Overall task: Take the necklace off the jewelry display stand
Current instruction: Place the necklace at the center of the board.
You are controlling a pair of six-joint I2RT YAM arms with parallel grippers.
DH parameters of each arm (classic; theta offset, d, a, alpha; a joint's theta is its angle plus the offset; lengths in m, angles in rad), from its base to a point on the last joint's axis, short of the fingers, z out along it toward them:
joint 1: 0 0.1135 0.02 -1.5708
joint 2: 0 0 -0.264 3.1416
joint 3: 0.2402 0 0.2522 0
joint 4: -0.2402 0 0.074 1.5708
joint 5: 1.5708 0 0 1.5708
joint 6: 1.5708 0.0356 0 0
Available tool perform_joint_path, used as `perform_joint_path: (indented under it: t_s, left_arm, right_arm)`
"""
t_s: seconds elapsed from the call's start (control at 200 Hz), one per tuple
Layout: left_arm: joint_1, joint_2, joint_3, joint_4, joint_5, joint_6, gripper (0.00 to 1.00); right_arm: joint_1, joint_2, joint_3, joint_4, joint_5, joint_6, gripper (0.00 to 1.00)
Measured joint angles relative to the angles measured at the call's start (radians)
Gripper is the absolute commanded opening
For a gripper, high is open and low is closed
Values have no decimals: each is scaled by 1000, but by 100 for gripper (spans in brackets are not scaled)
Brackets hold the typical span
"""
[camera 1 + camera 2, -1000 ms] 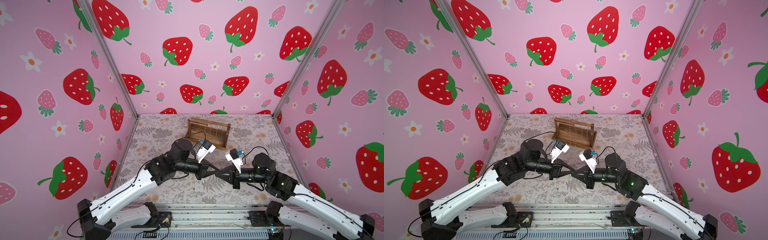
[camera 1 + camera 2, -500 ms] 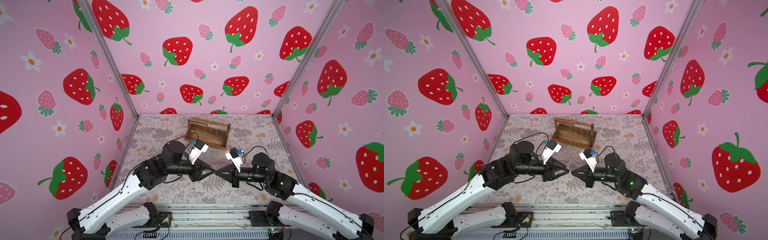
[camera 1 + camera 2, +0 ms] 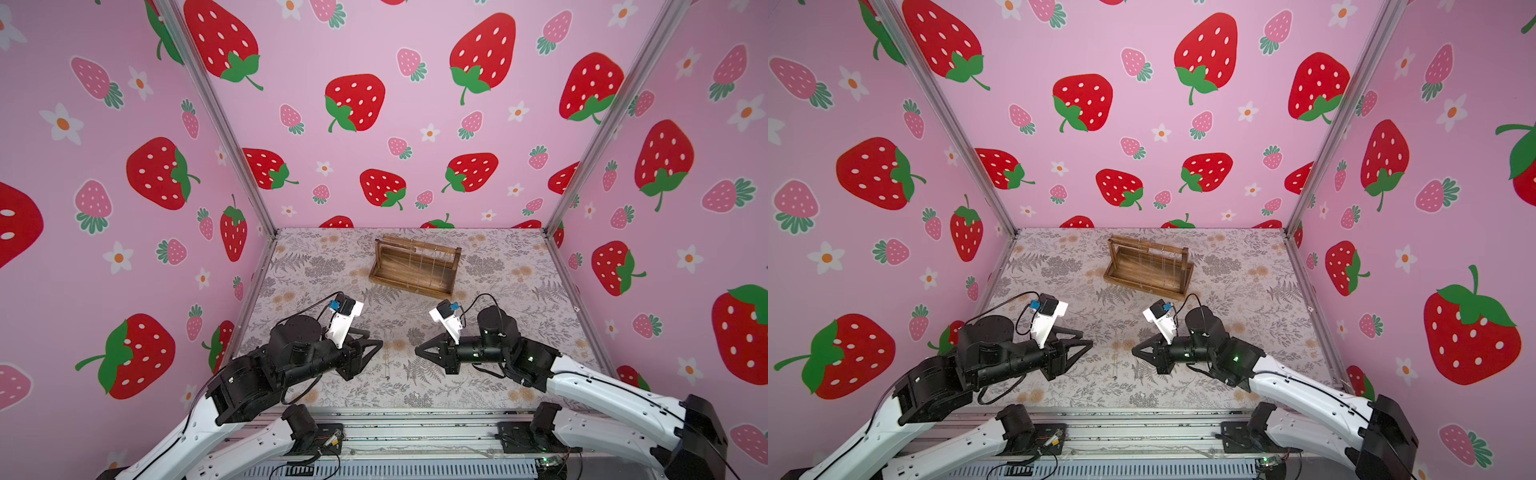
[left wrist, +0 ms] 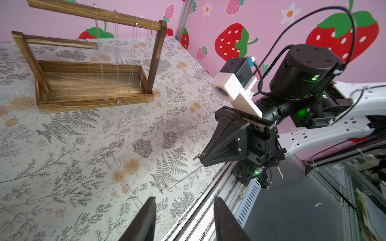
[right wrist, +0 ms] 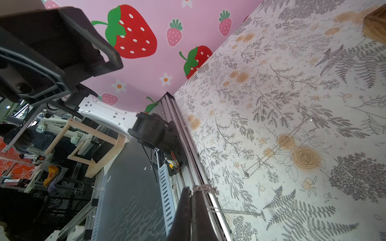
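The jewelry display stand (image 3: 415, 266) (image 3: 1148, 270), a brown wooden frame, sits at the back of the table; several thin chains (image 4: 117, 52) hang from its top bar (image 4: 94, 12). A thin silver necklace (image 5: 203, 187) is off the stand. One end is pinched in my right gripper (image 5: 191, 188) (image 3: 417, 351), which is shut on it. The rest trails down onto the tablecloth (image 3: 387, 368) (image 3: 1115, 368). My left gripper (image 4: 184, 199) (image 3: 374, 337) faces the right one across a gap, open, with nothing between its fingers.
The flowered tablecloth (image 3: 478, 374) ends at a metal rail (image 3: 415, 415) along the front. Pink strawberry walls (image 3: 374, 124) close in the back and both sides. A corner of the stand (image 5: 376, 27) shows in the right wrist view.
My left gripper has opened and drawn back to the left, away from the right gripper's tip, which it met a second ago. The right arm has moved lower, still shut.
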Motion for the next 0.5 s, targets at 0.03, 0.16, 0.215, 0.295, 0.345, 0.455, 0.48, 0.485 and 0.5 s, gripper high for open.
perform_joint_path:
  t_s: [0.03,0.16,0.215,0.295,0.345,0.455,0.48,0.485,0.5]
  left_arm:
    - [0,-13,-12,-7,-11,-1,47]
    - [0,-62,-55,-31,-45,-5,47]
    - [0,-77,-66,-41,-53,-6,47]
    - [0,-93,-75,-47,-64,-8,48]
    - [0,-99,-75,-50,-71,-8,49]
    - [0,-104,-75,-51,-78,-8,49]
    - [0,-104,-75,-53,-79,-8,49]
    - [0,-103,-75,-53,-80,-8,49]
    - [0,-103,-75,-55,-81,-8,49]
  right_arm:
    - [3,23,0,12,-6,6,0]
    - [20,99,0,53,-22,26,0]
    - [28,117,0,67,-27,32,0]
    - [40,127,0,85,-31,35,0]
    - [46,128,0,92,-33,36,0]
    - [59,129,0,107,-34,36,0]
    - [61,129,0,109,-34,35,0]
    - [62,129,0,109,-34,35,0]
    - [63,129,0,111,-34,36,0]
